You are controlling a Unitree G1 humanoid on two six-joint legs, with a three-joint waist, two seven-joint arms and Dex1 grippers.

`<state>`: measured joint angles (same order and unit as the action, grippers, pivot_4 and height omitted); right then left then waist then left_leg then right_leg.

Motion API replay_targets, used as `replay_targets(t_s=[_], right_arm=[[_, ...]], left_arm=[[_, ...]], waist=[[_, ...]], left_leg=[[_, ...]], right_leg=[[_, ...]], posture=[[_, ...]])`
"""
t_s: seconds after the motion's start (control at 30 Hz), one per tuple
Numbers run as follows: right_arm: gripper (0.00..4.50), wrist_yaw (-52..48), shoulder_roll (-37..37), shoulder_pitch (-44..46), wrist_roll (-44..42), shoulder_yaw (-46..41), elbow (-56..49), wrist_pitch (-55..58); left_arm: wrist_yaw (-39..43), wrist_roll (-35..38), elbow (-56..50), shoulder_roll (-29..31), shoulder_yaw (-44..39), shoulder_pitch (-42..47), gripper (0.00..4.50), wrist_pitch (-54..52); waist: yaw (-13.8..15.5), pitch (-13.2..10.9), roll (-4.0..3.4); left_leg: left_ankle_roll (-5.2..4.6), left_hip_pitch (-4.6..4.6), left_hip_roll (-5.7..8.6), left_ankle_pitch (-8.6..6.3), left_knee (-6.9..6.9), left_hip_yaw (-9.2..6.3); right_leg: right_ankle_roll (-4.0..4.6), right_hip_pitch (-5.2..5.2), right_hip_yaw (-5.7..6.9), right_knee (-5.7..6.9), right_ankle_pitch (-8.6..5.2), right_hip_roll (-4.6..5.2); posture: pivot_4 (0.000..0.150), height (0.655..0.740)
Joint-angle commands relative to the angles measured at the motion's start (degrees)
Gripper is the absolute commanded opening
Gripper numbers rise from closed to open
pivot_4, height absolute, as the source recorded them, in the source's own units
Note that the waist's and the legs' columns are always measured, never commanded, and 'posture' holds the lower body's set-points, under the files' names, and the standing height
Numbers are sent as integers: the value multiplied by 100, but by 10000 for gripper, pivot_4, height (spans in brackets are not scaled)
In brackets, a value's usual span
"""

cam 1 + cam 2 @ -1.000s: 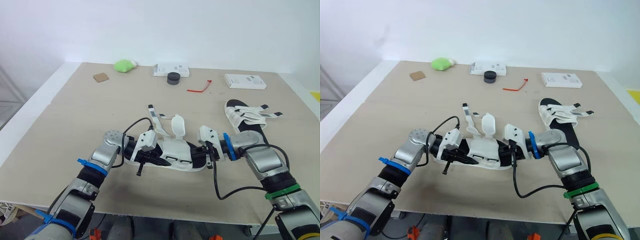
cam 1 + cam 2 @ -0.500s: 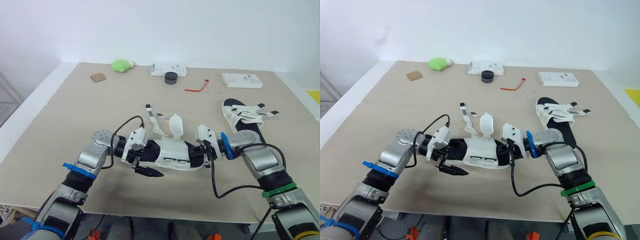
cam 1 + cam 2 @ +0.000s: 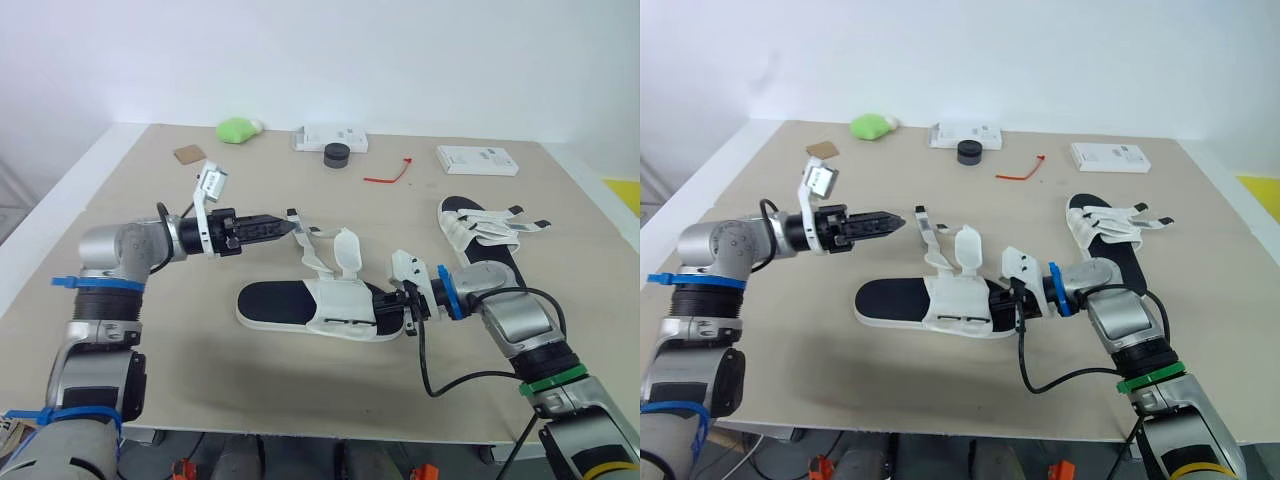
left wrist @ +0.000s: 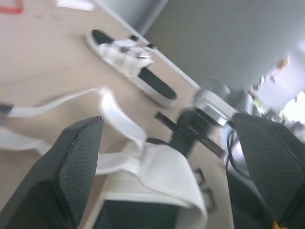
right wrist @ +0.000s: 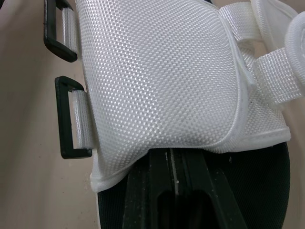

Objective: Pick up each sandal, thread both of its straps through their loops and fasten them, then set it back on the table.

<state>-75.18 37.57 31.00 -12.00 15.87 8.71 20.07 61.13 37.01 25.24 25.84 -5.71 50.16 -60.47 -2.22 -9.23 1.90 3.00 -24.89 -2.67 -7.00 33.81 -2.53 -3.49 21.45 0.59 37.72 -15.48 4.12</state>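
**A:** From the left, then: the left gripper [image 3: 284, 226] hung above the table [image 3: 190, 365], its fingers spread apart with nothing between them, aimed to the right.

**B:** And right at its tips was the free strap [image 3: 306, 241], black tip closest to the fingers. It lay just beside them, not touching as far as one could tell. That looked like the gap to close.

**A:** The strap ran down and rightward from there into the near sandal [image 3: 320, 304]. The sandal lay on the table with its long axis across the robot's front, dark footbed to the left and white upper to the right.

**B:** So the left arm was plainly the nearer one for that strap. The black loops [image 5: 70, 119] sat on the side of the upper facing the robot, away from the strap tip.

**A:** The right gripper [image 3: 408, 305] was at the sandal's right end and appeared to rest shut on the footbed, steadying it.

**B:** Further right, well apart, the far sandal [image 3: 482, 236] rested on the table with its straps lying across it. Whether they were fastened, one couldn't say.

**A:** Any containers?

**B:** Only the left white box [image 3: 330, 140] and the right white box [image 3: 477, 160] along the back, both closed, contents unknown.
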Motion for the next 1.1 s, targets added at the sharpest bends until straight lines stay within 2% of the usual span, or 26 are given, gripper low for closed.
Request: replay_targets(t_s=[0.03,0.1,0.33,0.57,1.1], right_arm=[[0,179,-7,-254,481,430,344,177],[0,194,-11,-261,475,419,325,190],[0,228,-31,-323,479,421,271,203],[0,231,-69,-276,472,413,305,209],[0,276,-100,-316,432,384,220,269]], left_arm=[[-723,-190,624,-132,-124,555,44459,-327],[-1232,-289,1249,-211,-313,806,44459,-522],[-2094,-243,2531,-327,-1057,1203,44459,-616],[-2626,-282,2850,-549,-1384,1259,44459,-742],[-3565,-475,4101,-1337,-1897,1733,44459,740]], waist=[[-8,-2,7],[-22,-4,9],[-35,-5,12],[-36,-5,16],[-32,-3,18]], left_leg=[[2,0,-3,-1,-2,-1],[3,0,-8,-2,-6,-9],[12,19,-8,-7,-32,-8],[22,20,-8,-14,-32,-7],[25,27,-7,-15,-37,-5]], right_leg=[[3,-1,0,-2,1,-7],[6,1,-3,-2,0,-24],[12,-3,-7,-16,-4,-27],[7,-8,-9,-31,5,-27],[2,-16,-10,-43,16,-25]], posture=[[1500,7400],[1500,7400],[1500,7400],[1500,7400],[1500,7400]])
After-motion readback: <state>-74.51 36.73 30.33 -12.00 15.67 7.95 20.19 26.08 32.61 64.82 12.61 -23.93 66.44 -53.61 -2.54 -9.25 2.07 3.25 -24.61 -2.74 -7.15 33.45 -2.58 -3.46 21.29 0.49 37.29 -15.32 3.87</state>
